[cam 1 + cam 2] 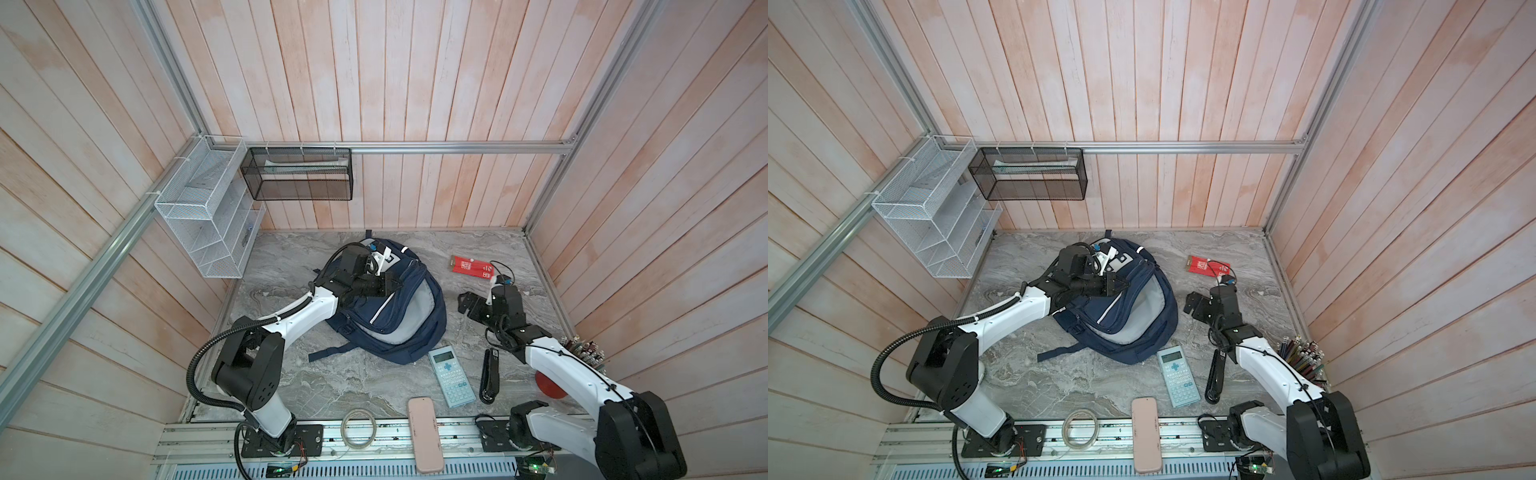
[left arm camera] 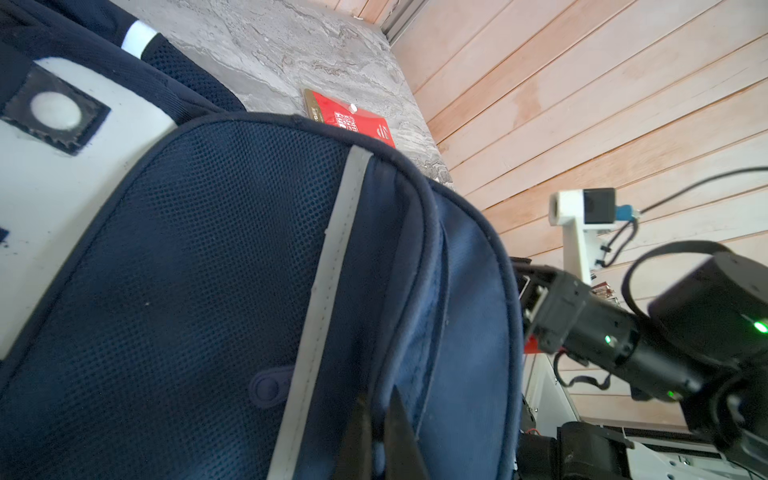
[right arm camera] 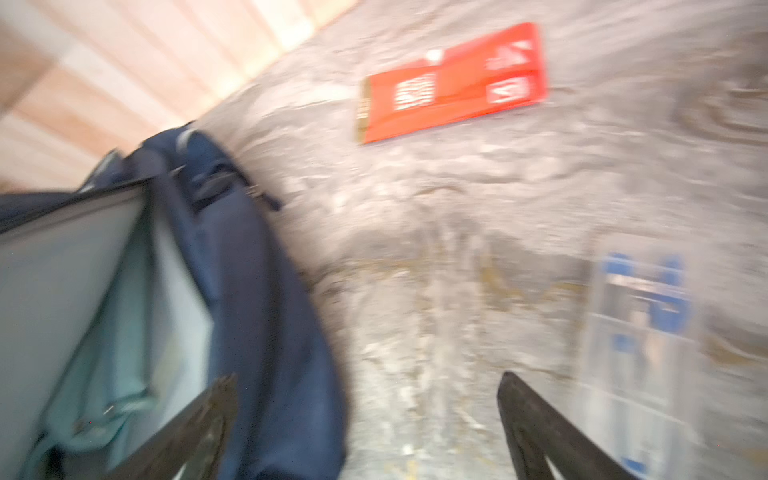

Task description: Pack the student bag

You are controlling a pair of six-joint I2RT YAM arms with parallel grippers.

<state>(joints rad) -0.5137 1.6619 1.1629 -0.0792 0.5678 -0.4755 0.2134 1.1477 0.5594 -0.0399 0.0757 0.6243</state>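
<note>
The student bag [image 1: 399, 332] [image 1: 1133, 328], navy with white stripes, lies in the middle of the table in both top views, its main compartment gaping and showing grey lining. My left gripper [image 1: 395, 284] [image 1: 1124, 284] is shut on the rim of the bag's upper flap; in the left wrist view blue fabric [image 2: 457, 291] is pinched between the jaws of that gripper [image 2: 376, 411]. My right gripper [image 1: 465, 303] [image 1: 1194, 306] hangs open just right of the bag, nothing between its fingers [image 3: 368, 380]. The right wrist view is blurred and shows the bag's side [image 3: 257, 291].
A red packet [image 1: 471, 265] [image 3: 453, 83] lies at the back right. Calculator [image 1: 451, 376], black stapler [image 1: 489, 376], pink case [image 1: 424, 434] and tape roll [image 1: 358, 428] lie in front. Pencils [image 1: 582, 353] in a red cup [image 1: 548, 386] sit by the right wall. Wire baskets [image 1: 199, 216] hang at the back left.
</note>
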